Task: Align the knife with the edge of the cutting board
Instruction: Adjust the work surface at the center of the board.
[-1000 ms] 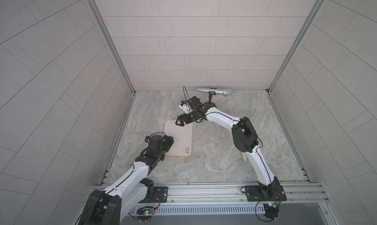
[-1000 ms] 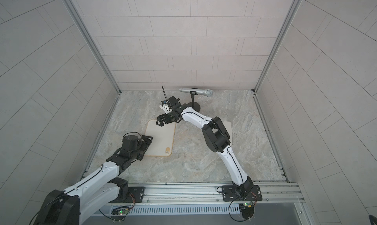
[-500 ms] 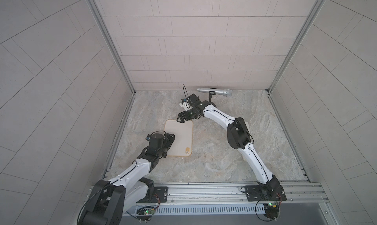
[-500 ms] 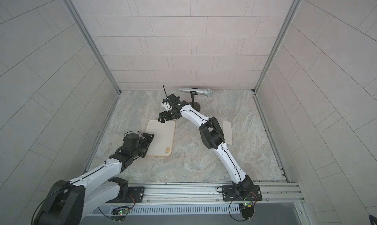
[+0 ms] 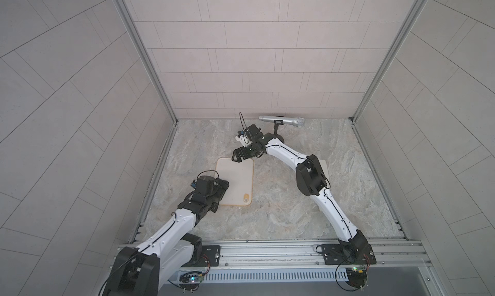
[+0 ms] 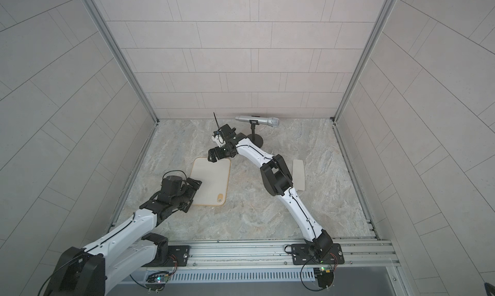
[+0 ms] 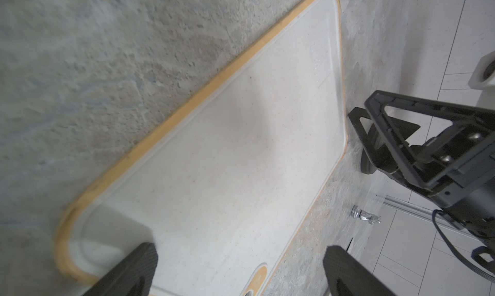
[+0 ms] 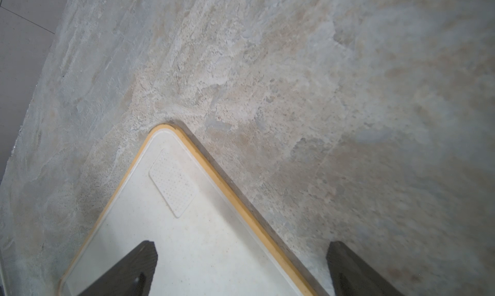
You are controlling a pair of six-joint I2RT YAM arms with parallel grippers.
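In the right wrist view, the right hand [image 8: 241, 266] is seen spread wide and released, with nothing gripped. One finger [image 8: 142, 265] is poised over a rounded corner of the oblong cream cutting board [image 8: 203, 243] with its thin tan rim, and the other is over bare table. Whether the board is touched cannot be told. In the left wrist view, the left hand [image 7: 235, 270] is likewise spread and empty above the board's near end, close to the small oval hole.

The knife [image 6: 299, 174], a cleaver with a broad pale whitish blade, is seen in a top view lying flat, well to the right of the board and partly hidden by the right arm [image 6: 276, 179]. Its long axis runs front to back, roughly parallel to the board's right edge. The handle is not made out, so its pointing direction cannot be told.

The things are carried by a marbled grey-beige table [image 5: 281, 214], enclosed on three sides by pale tiled walls [image 5: 254, 53]. A silver microphone [image 5: 281, 120] on a black round-based stand is placed at the back.
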